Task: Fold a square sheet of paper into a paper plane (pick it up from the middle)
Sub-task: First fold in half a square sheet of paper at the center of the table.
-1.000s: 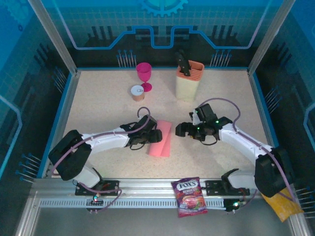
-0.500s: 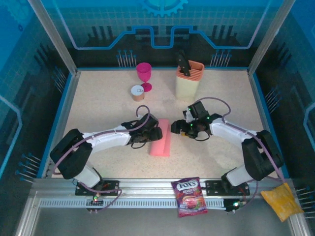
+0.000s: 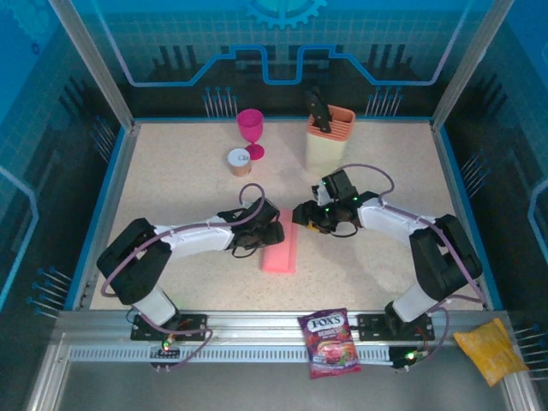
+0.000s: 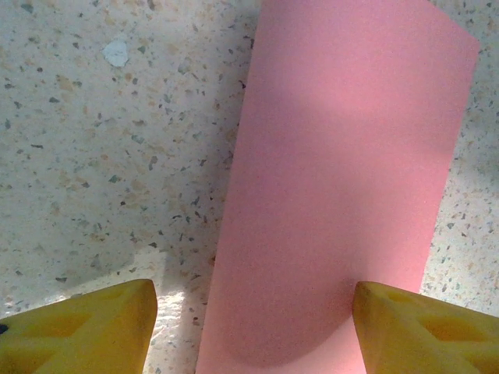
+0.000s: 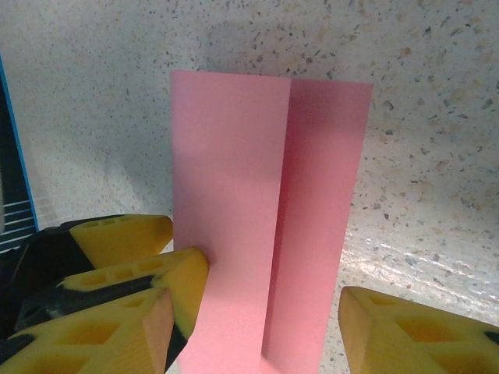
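Observation:
The square sheet of paper [image 3: 281,250] is salmon pink and lies folded into a long narrow strip in the middle of the table. My left gripper [image 3: 272,233] is open at the strip's left side. In the left wrist view the left gripper [image 4: 253,331] has one yellow fingertip [image 4: 405,323] on the paper [image 4: 343,179] and the other on the bare table. My right gripper [image 3: 302,217] is at the strip's far end. In the right wrist view the right gripper [image 5: 257,335] is open, its fingers either side of the paper [image 5: 234,195], whose left flap lies folded over, short of the right edge.
A magenta goblet [image 3: 251,128] and a small round tin [image 3: 238,161] stand at the back. A beige holder [image 3: 329,144] stands back right. A purple candy bag [image 3: 330,342] lies on the near rail, a yellow bag [image 3: 490,349] at the bottom right.
My right gripper has moved left to the paper's far end and its jaws have narrowed. The left gripper has barely shifted. The paper looks about as wide as before.

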`<action>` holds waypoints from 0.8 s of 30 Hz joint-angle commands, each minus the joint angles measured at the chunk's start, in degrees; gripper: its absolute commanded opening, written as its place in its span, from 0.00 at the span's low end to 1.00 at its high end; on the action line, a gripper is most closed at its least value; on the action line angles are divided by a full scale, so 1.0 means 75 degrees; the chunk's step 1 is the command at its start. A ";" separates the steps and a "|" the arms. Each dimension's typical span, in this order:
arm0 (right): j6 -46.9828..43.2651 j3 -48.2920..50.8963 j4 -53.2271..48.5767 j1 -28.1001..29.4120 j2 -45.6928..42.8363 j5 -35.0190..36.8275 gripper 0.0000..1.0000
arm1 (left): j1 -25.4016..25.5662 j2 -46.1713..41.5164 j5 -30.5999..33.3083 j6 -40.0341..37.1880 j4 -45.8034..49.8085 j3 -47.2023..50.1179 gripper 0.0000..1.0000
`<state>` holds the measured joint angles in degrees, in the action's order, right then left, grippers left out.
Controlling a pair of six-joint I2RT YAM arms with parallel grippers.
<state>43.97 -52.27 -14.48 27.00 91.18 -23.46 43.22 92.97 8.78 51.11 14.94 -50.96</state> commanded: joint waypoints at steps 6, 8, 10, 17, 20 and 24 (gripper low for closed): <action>0.0267 -0.0243 0.0393 0.0072 0.0445 -0.0266 0.56 | -0.0044 0.0064 -0.0098 0.0151 0.0036 -0.0196 0.69; 0.0313 -0.0236 0.0494 0.0062 0.0500 -0.0287 0.56 | -0.0046 0.0037 -0.0142 0.0128 0.0022 -0.0181 0.69; 0.0354 -0.0214 0.0610 0.0056 0.0555 -0.0338 0.55 | -0.0050 -0.0016 -0.0184 0.0108 -0.0015 -0.0128 0.69; 0.0571 -0.0117 0.1034 -0.0070 0.0710 -0.0574 0.55 | -0.0045 -0.0284 -0.0469 0.0017 -0.0392 0.0155 0.69; 0.0629 -0.0107 0.1187 -0.0131 0.0787 -0.0688 0.55 | -0.0043 -0.0337 -0.0517 0.0007 -0.0430 0.0237 0.70; 0.0710 -0.0132 0.1395 -0.0173 0.0942 -0.0849 0.55 | -0.0044 -0.0342 -0.0567 0.0017 -0.0457 0.0239 0.69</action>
<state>48.05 -52.62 -5.98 26.24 96.90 -27.64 43.22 92.07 5.93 51.09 12.14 -49.74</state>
